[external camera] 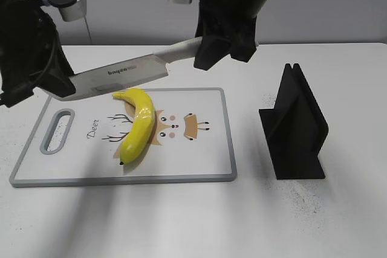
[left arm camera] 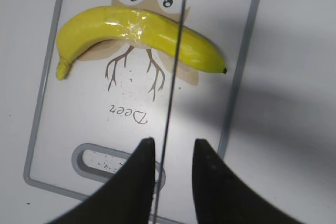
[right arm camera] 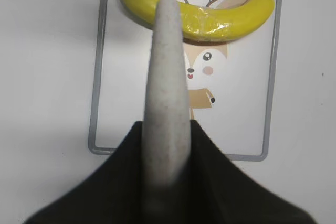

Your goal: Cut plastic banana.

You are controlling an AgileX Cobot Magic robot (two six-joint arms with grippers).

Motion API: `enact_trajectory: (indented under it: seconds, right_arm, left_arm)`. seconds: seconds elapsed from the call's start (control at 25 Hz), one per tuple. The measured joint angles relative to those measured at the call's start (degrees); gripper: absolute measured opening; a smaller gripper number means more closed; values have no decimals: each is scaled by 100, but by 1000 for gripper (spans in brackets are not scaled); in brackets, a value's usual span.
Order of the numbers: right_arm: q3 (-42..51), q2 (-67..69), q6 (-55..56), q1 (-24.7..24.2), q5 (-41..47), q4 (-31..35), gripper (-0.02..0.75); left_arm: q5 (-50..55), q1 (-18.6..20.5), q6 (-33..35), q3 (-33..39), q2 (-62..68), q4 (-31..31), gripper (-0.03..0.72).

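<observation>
Board: banana diag., tip near-left.

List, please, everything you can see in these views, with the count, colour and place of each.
plastic banana: one, bright yellow, lying on the board over the deer print.
cutting board: one, white with a grey rim, on the table's left half.
knife: one, steel blade with a pale handle, held in the air above the banana.
knife stand: one, black, on the table right of the board.
table: one, white.
left claw: one, black, fingers either side of the blade.
right claw: one, black, shut on the knife handle.
</observation>
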Motion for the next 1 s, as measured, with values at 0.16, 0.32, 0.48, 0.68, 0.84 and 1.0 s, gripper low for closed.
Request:
enact_trajectory:
  seconds: [0.16,0.32,0.48,0.68,0.84,1.0]
  right_arm:
    - [-151,0,-6,0,1,195,162]
    - [-234,0,-22,0,27,253,162]
    - [-242,0,-17,0,31,123,162]
    - [-244,4,-21,0,38,-54,162]
    - [-244,4,-21,0,38,-17,162]
    - [-244,4,-34,0,21,8,162]
  left_arm:
    - [-28,0,0,0,11,0,228]
    - [-76,0,0,0,51,0,228]
    - [-225,0,0,0,51,0,222]
    - [-343,0,0,0,51,0,213]
    - [-347,0,0,0,51,21,40]
    - [-348,0,50,0,51,124,-14]
